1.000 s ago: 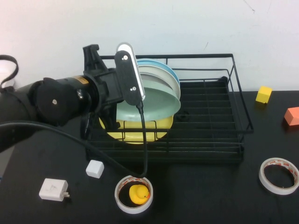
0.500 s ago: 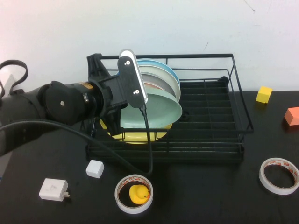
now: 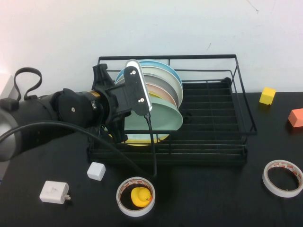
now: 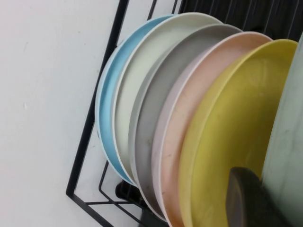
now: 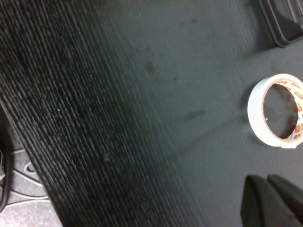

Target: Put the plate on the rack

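High view: the left gripper (image 3: pixel 124 111) reaches in over the rack's (image 3: pixel 241 118) left end and grips the plate (image 3: pixel 165 116) by its left edge. The plate stands nearly on edge at the front of a row of upright plates, its long axis across the rack, its lower rim low by the slotted base; whether it is seated I cannot tell. The yellow plate (image 3: pixel 142 138) shows just behind and below it. The left arm is the working one; the right arm is out of this view.

Left wrist view: one finger (image 4: pixel 251 198) presses on the plate (image 4: pixel 286 142), which lies just beside the yellow plate (image 4: pixel 227 142); the move turns on that narrow gap.

Right wrist view: the right gripper (image 5: pixel 273 201), fingers together and empty, hangs over bare table near a tape roll (image 5: pixel 277 111), well apart from the rack.
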Robot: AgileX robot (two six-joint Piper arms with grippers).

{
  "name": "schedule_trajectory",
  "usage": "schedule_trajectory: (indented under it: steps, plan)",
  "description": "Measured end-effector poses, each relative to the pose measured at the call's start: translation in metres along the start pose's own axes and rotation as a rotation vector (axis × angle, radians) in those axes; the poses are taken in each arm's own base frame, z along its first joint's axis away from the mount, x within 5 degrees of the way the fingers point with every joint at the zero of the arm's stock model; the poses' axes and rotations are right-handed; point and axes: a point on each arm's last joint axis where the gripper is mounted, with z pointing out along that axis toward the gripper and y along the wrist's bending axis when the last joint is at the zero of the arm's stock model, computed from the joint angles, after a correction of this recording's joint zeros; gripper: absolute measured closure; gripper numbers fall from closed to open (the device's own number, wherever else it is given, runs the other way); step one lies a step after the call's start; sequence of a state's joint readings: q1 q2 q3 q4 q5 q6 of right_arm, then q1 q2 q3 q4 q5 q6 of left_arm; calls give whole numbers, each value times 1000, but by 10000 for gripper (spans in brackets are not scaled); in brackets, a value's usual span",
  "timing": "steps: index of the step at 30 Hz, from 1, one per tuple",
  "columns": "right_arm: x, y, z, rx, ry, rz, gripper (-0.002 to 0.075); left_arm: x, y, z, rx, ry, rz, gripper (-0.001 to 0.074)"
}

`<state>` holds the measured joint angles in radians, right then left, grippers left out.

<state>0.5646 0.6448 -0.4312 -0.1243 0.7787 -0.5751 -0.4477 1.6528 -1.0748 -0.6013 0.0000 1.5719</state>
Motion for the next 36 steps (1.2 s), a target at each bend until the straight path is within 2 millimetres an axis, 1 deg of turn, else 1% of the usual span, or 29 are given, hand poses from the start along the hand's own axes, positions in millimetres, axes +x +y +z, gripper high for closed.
schedule_trajectory:
  steps: [4, 5, 9, 12, 18, 21, 23, 26, 29, 31, 33, 36]
  plan:
    - [0, 0, 0, 0, 0, 2, 728, 0, 0, 1, 2, 1, -10, 651]
    - [0, 0, 0, 0, 0, 4, 728, 0, 0, 1, 2, 1, -14, 633]
    - [0, 0, 0, 0, 0, 17, 728, 0, 1, 1, -16, 0, -44, 522]
    - [0, 0, 0, 0, 0, 22, 728, 0, 4, 1, -46, 0, -86, 470]
    - [0, 0, 0, 3, -5, 23, 728, 1, 8, 0, -89, 3, -138, 446]
    - [-1, 0, 0, 5, -7, 23, 728, -1, 11, -5, -102, -6, -188, 446]
    - [-1, 0, 0, 4, -7, 23, 728, -4, 15, -11, -118, -20, -255, 458]
    - [-1, 0, 0, 4, -7, 26, 728, -10, 26, -29, -159, -59, -423, 509]
    - [-1, 0, 0, 5, -8, 27, 728, -18, 40, -55, -210, -121, -632, 582]
    - [-1, -1, 0, 6, -10, 27, 728, -23, 48, -74, -240, -167, -739, 645]
    - [-1, -1, 0, 8, -13, 32, 728, -28, 56, -92, -269, -208, -794, 693]
    - [-2, -1, 0, 14, -23, 52, 728, -31, 61, -121, -305, -267, -835, 723]
